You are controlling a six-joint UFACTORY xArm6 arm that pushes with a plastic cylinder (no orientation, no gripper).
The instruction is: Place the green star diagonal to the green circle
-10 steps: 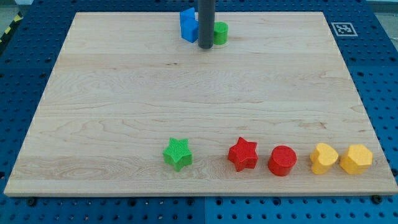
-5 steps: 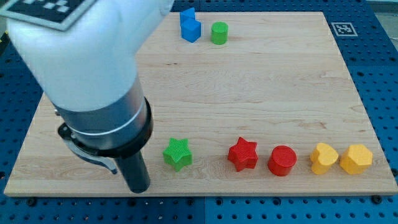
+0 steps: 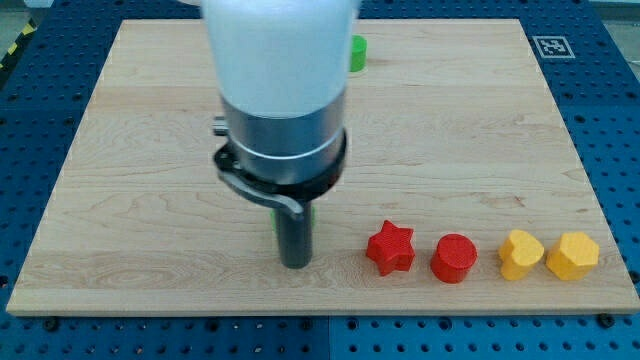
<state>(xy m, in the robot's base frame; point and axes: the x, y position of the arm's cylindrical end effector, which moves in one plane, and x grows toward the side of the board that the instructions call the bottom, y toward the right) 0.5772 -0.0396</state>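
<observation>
My tip [image 3: 295, 264] rests near the table's bottom edge, against the green star [image 3: 311, 214], mostly hidden behind my rod. The green circle [image 3: 356, 52] sits at the top edge.

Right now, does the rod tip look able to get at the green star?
Probably yes. My tip sits where a sliver of the green star shows beside the rod, so they seem to touch. The arm hides most of the star, so contact is uncertain. The red star stands clear to the view's right.
</observation>
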